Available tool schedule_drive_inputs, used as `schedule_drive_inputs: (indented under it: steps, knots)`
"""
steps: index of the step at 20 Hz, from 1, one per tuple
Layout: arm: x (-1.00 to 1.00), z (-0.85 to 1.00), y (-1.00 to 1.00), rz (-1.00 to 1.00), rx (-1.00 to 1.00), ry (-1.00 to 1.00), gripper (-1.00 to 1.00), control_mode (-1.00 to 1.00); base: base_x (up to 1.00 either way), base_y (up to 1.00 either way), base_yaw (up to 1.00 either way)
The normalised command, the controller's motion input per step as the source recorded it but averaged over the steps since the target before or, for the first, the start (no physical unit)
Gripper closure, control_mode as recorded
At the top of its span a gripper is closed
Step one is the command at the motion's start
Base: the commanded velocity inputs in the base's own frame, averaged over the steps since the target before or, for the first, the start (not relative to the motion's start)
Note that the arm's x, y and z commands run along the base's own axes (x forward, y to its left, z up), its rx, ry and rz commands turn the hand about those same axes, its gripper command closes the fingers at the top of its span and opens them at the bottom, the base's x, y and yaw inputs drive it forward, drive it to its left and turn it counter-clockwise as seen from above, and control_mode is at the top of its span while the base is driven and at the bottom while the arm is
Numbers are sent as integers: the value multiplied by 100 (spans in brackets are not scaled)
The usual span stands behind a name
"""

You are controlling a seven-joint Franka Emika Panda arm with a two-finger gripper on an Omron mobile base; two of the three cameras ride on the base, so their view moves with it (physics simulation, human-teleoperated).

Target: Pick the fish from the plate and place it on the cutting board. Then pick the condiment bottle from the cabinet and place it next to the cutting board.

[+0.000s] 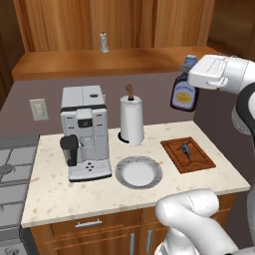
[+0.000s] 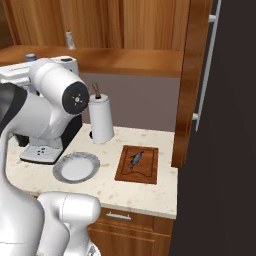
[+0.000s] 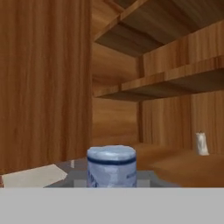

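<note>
Countertop [image 1: 99, 194]: one plate [image 1: 139, 173], one cutting board [image 1: 188, 155], one fish [image 1: 186, 149].

**Kitchen count**

One fish [image 1: 185, 149], lying on one cutting board [image 1: 198, 163]. One plate [image 1: 139, 172]. One coffee machine [image 1: 85, 131]. One paper towel roll [image 1: 132, 119] on its stand. One condiment bottle [image 1: 184, 91], dark blue with a blue cap. One small clear shaker [image 1: 104, 42] on the lowest long wooden shelf [image 1: 74, 62]. One wall socket [image 1: 39, 109]. Two drawer handles [image 1: 88, 224] under the counter, and two cupboard door handles [image 1: 140, 243] below them.
</note>
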Motion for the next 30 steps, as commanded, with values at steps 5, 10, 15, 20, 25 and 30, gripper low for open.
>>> schedule_drive_inputs:
  steps: [5,10,15,20,25,30]
  knots:
    - [-29,-30,8,2,0,2,100,-100,0,0,0]
    - [-29,-32,13,2,0,0,100,-100,0,0,0]
    - [-21,-27,15,3,0,0,100,-100,0,0,0]
    - [-16,-24,13,3,0,0,100,-100,0,0,0]
    - [-10,-24,5,3,0,0,100,-100,0,0,0]
    - [0,-26,0,2,-1,0,100,-100,0,0,0]
